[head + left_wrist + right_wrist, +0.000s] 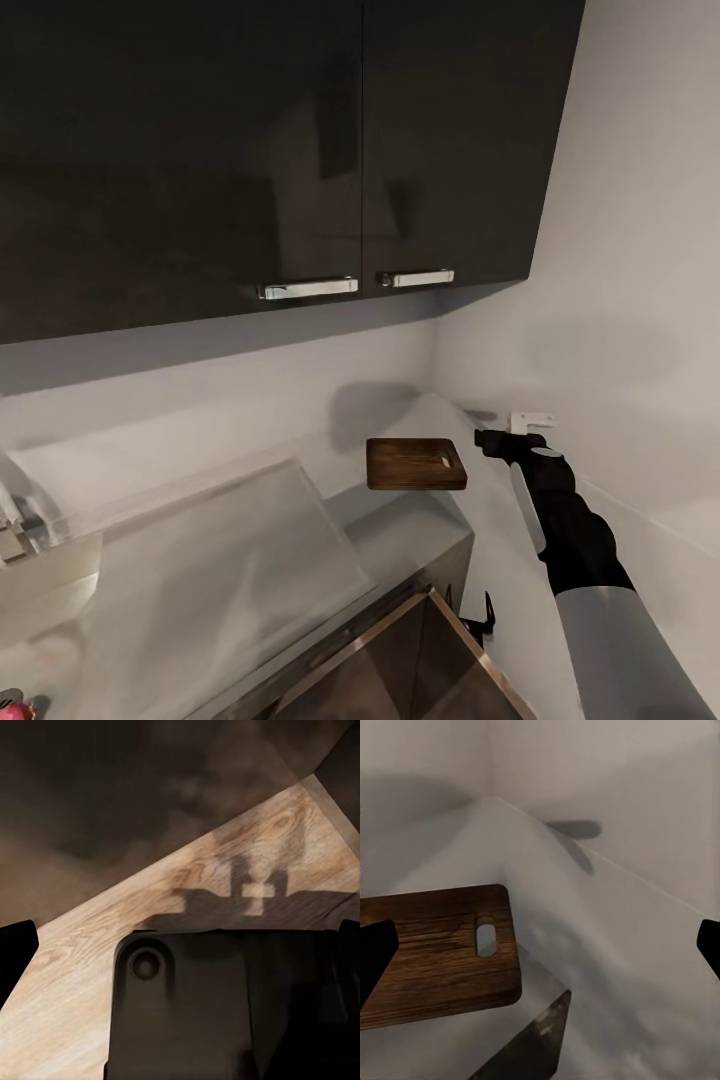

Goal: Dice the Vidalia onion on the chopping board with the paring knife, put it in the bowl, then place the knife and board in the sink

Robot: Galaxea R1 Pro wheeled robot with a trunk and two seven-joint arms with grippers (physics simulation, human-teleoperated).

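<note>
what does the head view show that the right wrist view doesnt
Head view adds: the glossy black upper cabinets with chrome handles, the sink and its drainboard at the left, and the right arm reaching toward the corner with the right gripper.

Right wrist view adds: a close look at the board's slot-shaped handle hole, plus a dark pointed shape I cannot identify.

Both share: the chopping board, the grey countertop and the pale wall corner.

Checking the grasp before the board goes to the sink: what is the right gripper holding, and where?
Nothing: the chopping board rests on the countertop beside the open right gripper, handle hole toward it.
</note>
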